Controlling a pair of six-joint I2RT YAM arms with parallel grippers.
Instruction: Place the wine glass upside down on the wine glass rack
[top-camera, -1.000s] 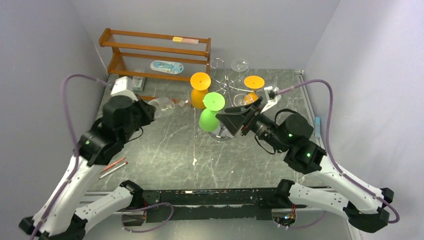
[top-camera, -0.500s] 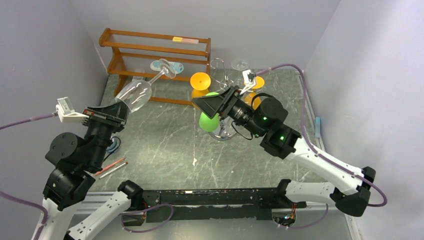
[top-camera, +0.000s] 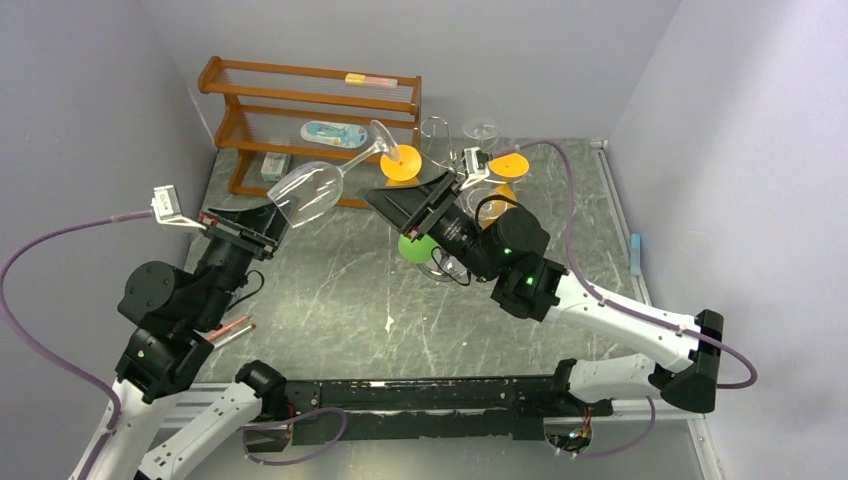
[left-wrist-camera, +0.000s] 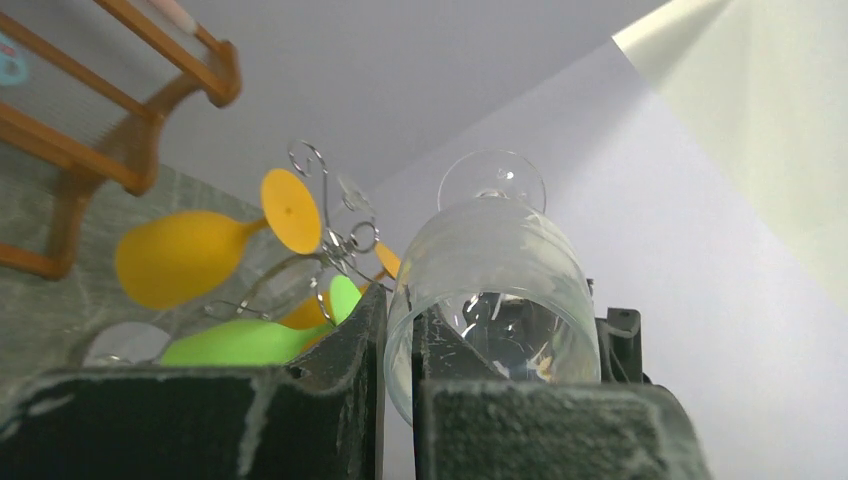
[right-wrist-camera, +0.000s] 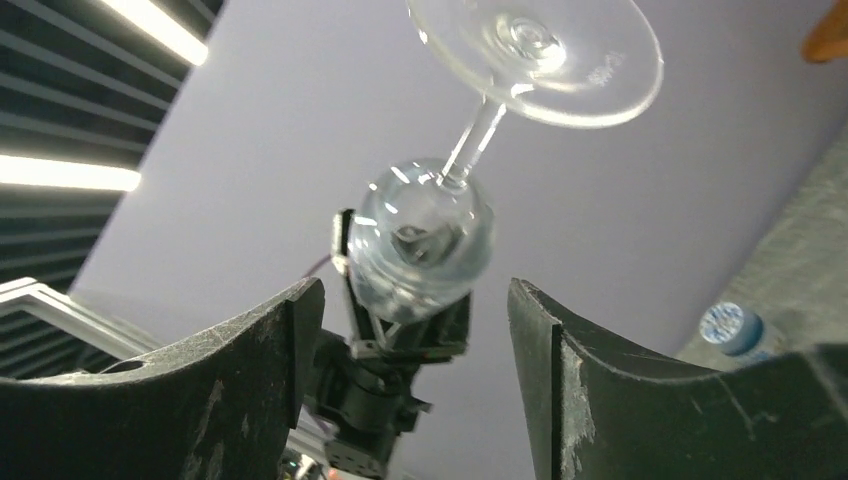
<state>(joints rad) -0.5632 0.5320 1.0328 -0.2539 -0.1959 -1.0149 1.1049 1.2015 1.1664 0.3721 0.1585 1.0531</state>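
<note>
- From the top camera, the left gripper (top-camera: 262, 222) is lifted above the table (top-camera: 340, 290) and is clamped on the bowl end of the wine glass (top-camera: 310, 192).
- The glass is in the air and tilted. Its bowl is low at the gripper, and its stem rises to the right towards the foot.
- The glass is to the left of the wine glass rack (top-camera: 437, 130) and does not touch it.
- Two orange glasses (top-camera: 400, 163) and a green glass (top-camera: 418, 247) are at the rack. The right arm hides the lower part of the rack.
- The right gripper (top-camera: 385, 200) is in front of the rack and points towards the glass. It holds nothing.
- A wooden shelf (top-camera: 310, 100) stands at the far left of the table.
- From the left wrist camera, the wall of the wine glass (left-wrist-camera: 490, 290) near its rim sits in the narrow gap of the left gripper (left-wrist-camera: 400, 335), pinched between the two fingers (left-wrist-camera: 330, 400).
- The foot of the glass points away from the camera.
- The rack (left-wrist-camera: 335, 235) is farther away, to the left of the glass, and the coloured glasses are around it.
- From the right wrist camera, the fingers (right-wrist-camera: 250, 380) of the right gripper (right-wrist-camera: 415, 295) are spread wide and nothing is between them.
- Beyond them is the wine glass (right-wrist-camera: 425, 240), with its foot towards the camera at the top. The left gripper (right-wrist-camera: 400, 350) grips it from below.
</note>
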